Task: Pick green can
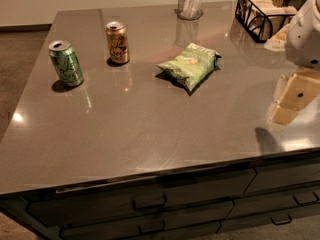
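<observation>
The green can (66, 63) stands upright near the left edge of the grey counter (150, 129); it is shiny green with pale swirly markings and a silver top. My gripper (289, 104) hangs at the far right of the view, above the counter's right side, far from the can with nothing seen in it. The white arm housing (305, 34) sits above it.
An orange-brown can (118, 43) stands right of and behind the green can. A flat green chip bag (190, 65) lies mid-counter. A clear cup holder (190, 1) and a black wire basket (262, 14) stand at the back. Drawers (150, 201) line the counter's front.
</observation>
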### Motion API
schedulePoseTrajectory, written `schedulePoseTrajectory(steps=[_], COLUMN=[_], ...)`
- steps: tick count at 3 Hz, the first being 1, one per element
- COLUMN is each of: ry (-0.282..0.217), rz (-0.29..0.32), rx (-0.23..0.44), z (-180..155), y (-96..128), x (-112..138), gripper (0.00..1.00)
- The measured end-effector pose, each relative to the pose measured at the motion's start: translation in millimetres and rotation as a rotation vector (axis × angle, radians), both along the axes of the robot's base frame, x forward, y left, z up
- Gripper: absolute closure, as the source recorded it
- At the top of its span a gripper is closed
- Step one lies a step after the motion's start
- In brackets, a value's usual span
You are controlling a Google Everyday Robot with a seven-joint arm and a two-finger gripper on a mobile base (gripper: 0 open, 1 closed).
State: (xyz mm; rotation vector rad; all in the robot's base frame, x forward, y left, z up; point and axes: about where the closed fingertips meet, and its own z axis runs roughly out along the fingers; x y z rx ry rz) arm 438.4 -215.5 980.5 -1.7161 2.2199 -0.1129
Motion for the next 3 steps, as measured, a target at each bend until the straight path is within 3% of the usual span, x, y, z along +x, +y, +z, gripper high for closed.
schedulePoseTrajectory(steps=[2, 3], ry=[-0.021, -0.048], rz=[-0.006, -0.015], rx=[0.020, 0.063], z=[-2.2, -10.1], y=[17.1, 44.9], x=[11.2, 29.2], gripper=[0.00, 0.00])
